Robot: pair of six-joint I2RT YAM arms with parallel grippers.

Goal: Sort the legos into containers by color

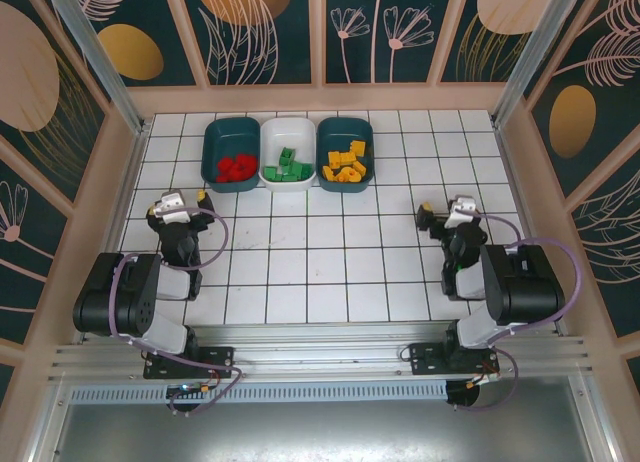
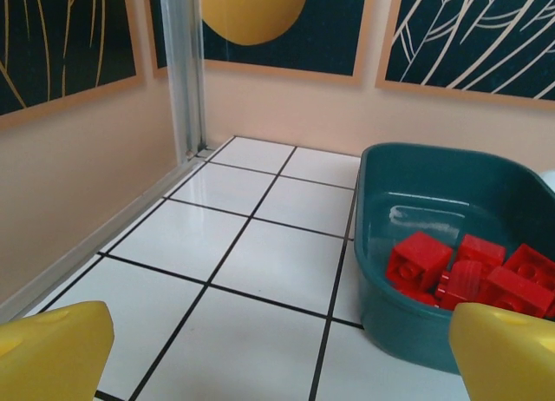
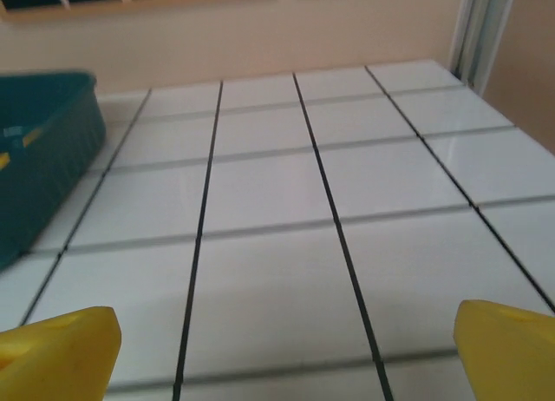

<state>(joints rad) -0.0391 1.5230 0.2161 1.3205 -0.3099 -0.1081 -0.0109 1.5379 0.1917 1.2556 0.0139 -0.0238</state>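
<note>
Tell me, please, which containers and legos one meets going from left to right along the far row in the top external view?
A dark teal tub holding red legos → white tub holding green legos → second dark teal tub holding orange-yellow legos.

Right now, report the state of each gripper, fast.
Left gripper: open wide, holding nothing.
Right gripper: open wide, holding nothing.
</note>
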